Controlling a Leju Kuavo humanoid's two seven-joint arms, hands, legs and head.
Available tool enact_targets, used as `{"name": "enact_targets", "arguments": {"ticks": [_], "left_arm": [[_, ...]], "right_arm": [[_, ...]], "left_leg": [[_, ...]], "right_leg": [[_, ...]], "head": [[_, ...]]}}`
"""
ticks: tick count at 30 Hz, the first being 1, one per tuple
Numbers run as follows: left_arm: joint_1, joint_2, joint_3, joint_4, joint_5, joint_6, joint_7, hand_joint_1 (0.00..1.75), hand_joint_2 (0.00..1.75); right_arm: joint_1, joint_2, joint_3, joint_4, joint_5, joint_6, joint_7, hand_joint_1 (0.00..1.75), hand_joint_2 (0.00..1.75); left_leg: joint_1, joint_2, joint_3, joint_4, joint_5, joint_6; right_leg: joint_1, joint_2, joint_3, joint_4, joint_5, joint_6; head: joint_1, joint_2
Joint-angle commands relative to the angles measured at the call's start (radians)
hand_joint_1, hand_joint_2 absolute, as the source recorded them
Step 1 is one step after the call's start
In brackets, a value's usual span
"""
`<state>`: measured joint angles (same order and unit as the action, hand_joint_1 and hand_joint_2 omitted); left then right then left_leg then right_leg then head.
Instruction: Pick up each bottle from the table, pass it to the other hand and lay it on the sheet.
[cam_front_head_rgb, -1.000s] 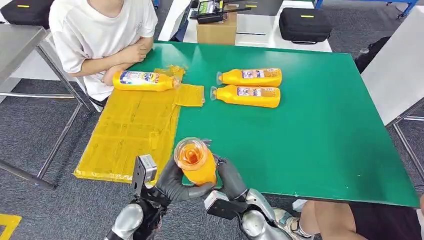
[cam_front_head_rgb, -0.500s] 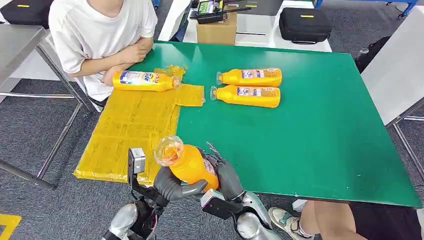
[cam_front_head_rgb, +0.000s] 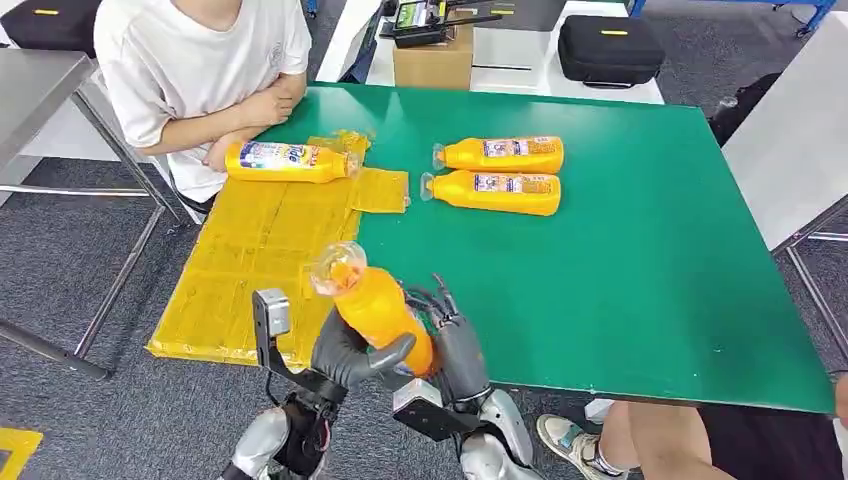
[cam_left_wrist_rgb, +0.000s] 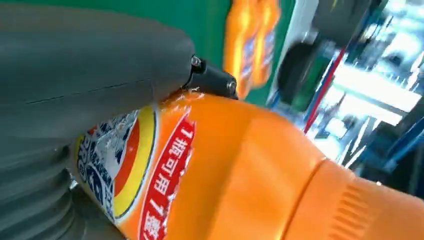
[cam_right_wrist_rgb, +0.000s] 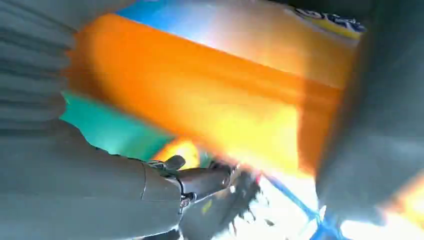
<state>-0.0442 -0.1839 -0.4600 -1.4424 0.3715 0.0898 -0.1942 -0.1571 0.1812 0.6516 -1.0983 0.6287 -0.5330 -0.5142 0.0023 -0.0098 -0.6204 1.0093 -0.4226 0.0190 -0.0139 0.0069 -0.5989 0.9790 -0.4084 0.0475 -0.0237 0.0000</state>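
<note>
An orange bottle (cam_front_head_rgb: 375, 305) hangs over the green table's (cam_front_head_rgb: 620, 260) near edge, tilted with its clear cap toward the yellow sheet (cam_front_head_rgb: 260, 260). My left hand (cam_front_head_rgb: 350, 358) grips its lower body, thumb wrapped across the front; the label and orange body (cam_left_wrist_rgb: 225, 165) are close up in the left wrist view. My right hand (cam_front_head_rgb: 455, 340) is beside the bottle's base with its fingers spread upward, not wrapped round it; the bottle (cam_right_wrist_rgb: 200, 100) passes blurred in front of it. One bottle (cam_front_head_rgb: 285, 161) lies on the sheet's far end. Two more bottles (cam_front_head_rgb: 505, 154) (cam_front_head_rgb: 497, 192) lie side by side mid-table.
A person in a white shirt (cam_front_head_rgb: 200, 60) sits at the table's far left corner, forearms resting beside the sheet. A cardboard box (cam_front_head_rgb: 432, 62) and a black case (cam_front_head_rgb: 608, 48) stand beyond the far edge. Another person's leg (cam_front_head_rgb: 700, 440) is at the lower right.
The bottle has tipped from upright to slanting, its cap swinging left toward the sheet. My right hand's fingers have come off it and spread, while my left hand keeps its grip.
</note>
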Motion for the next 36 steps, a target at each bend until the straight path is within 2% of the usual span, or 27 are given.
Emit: {"name": "enact_targets", "arguments": {"ticks": [1, 2, 4, 8, 13, 14, 18, 29, 30, 32, 36], "left_arm": [[-0.207, 0.009, 0.1, 0.187, -0.157, 0.193, -0.065, 1.75, 1.75], [-0.232, 0.038, 0.086, 0.211, -0.256, 0.224, -0.07, 1.75, 1.75], [-0.253, 0.053, 0.117, 0.224, -0.336, 0.232, -0.071, 1.75, 1.75], [-0.312, 0.052, 0.195, 0.241, -0.383, 0.203, -0.048, 1.75, 1.75], [-0.346, 0.061, 0.2, 0.251, -0.431, 0.216, -0.056, 1.75, 1.75], [-0.364, 0.065, 0.207, 0.26, -0.455, 0.216, -0.052, 1.75, 1.75], [-0.41, 0.111, 0.188, 0.302, -0.739, 0.316, -0.032, 1.75, 1.75], [-0.408, 0.106, 0.199, 0.309, -0.795, 0.305, -0.018, 1.75, 1.75], [-0.44, 0.148, 0.144, 0.35, -0.982, 0.299, 0.054, 1.75, 1.75], [-0.497, 0.18, 0.123, 0.44, -1.201, 0.235, 0.106, 1.75, 1.75], [-0.58, 0.187, 0.143, 0.651, -1.335, 0.111, 0.153, 1.75, 1.75]], "right_arm": [[-0.065, 0.008, 0.052, 0.03, 0.022, -0.097, 0.016, 0.0, 0.0], [-0.065, 0.009, 0.048, 0.027, 0.019, -0.095, 0.017, 0.0, 0.0], [-0.066, 0.01, 0.038, 0.027, 0.021, -0.09, 0.021, 0.0, 0.0], [-0.09, 0.023, 0.016, 0.069, 0.001, -0.082, -0.001, 0.0, 0.0], [-0.098, 0.027, 0.007, 0.094, -0.002, -0.088, -0.006, 0.0, 0.0], [-0.105, 0.03, 0.005, 0.114, 0.006, -0.102, -0.011, 0.0, 0.0], [-0.101, 0.03, 0.001, 0.102, -0.003, -0.073, -0.031, 0.0, 0.0], [-0.095, 0.028, 0.001, 0.085, 0.002, -0.063, -0.026, 0.0, 0.0], [-0.086, 0.027, -0.002, 0.058, -0.004, -0.042, -0.029, 0.0, 0.0], [-0.062, 0.015, -0.006, -0.014, -0.009, -0.005, -0.03, 0.0, 0.0], [-0.009, -0.003, -0.027, -0.111, -0.044, 0.082, -0.038, 0.0, 0.0]], "left_leg": [[0.001, 0.001, 0.006, -0.001, -0.001, -0.002], [0.001, 0.001, 0.003, -0.001, 0.0, -0.001], [0.0, -0.002, 0.004, -0.001, 0.001, -0.001], [0.001, 0.002, 0.003, -0.001, 0.001, -0.001], [0.001, 0.001, 0.006, -0.001, 0.0, -0.002], [0.001, 0.0, 0.003, -0.001, 0.001, -0.001], [0.0, 0.0, 0.002, -0.001, 0.001, -0.001], [0.001, 0.0, 0.005, 0.0, -0.001, -0.002], [0.0, 0.0, 0.003, 0.0, 0.001, -0.001], [0.001, 0.0, 0.002, 0.0, 0.001, -0.002], [0.001, -0.003, 0.003, 0.0, 0.001, -0.002]], "right_leg": [[0.001, -0.001, 0.005, 0.0, -0.001, -0.003], [0.001, -0.001, 0.003, -0.001, 0.0, -0.002], [0.0, -0.003, 0.004, 0.0, 0.0, -0.002], [0.0, 0.0, 0.002, 0.0, 0.0, -0.001], [0.001, -0.001, 0.006, 0.0, -0.001, -0.002], [0.001, -0.001, 0.003, 0.0, 0.0, -0.001], [0.0, -0.001, 0.002, 0.0, 0.0, -0.001], [0.001, -0.002, 0.005, 0.001, -0.002, -0.002], [0.0, -0.001, 0.003, 0.001, -0.001, -0.001], [0.001, -0.002, 0.002, 0.001, -0.001, -0.001], [0.001, -0.004, 0.003, 0.001, -0.001, -0.002]], "head": [[0.0, 0.0], [0.0, 0.0], [0.0, 0.0], [0.0, 0.0], [0.0, 0.0], [0.0, 0.0], [0.0, 0.0], [0.0, 0.0], [0.0, 0.0], [0.0, 0.0], [0.0, 0.0]]}}
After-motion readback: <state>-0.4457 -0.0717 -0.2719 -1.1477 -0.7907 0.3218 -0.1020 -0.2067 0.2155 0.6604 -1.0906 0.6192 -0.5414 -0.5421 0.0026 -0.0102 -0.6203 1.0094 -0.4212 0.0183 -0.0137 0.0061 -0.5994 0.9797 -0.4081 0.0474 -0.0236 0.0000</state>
